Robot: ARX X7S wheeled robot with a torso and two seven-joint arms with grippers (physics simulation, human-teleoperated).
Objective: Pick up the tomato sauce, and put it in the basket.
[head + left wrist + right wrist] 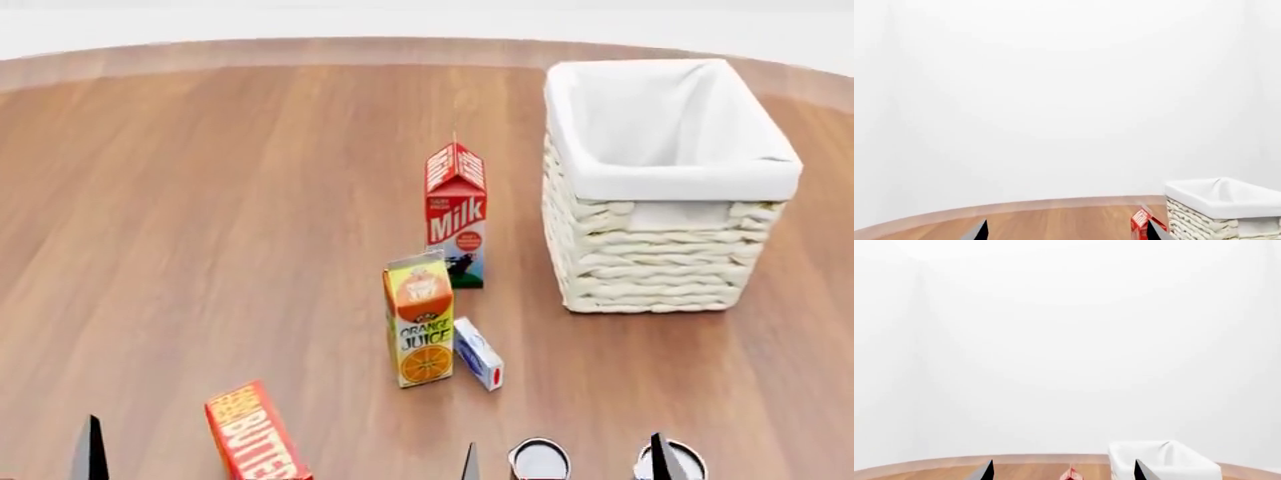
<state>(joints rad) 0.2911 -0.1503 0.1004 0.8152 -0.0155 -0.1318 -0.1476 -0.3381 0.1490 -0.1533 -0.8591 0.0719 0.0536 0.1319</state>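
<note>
Hung with fingers spread wide: left gripper (pixel 1067 232) and right gripper (pixel 1062 471). Sat nearest, well in front of the basket (pixel 667 255): two pale-topped cans (pixel 539 462), labels hidden, so could not tell which was the tomato sauce. Stood farther on, left of the basket, upright on the wooden table (pixel 200 200): orange juice carton (pixel 420 320), then milk carton (pixel 457 215) closer to the basket.

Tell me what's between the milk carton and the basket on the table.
Nothing. In the head view, only bare wooden table shows between the milk carton and the basket, which stand apart.
</note>
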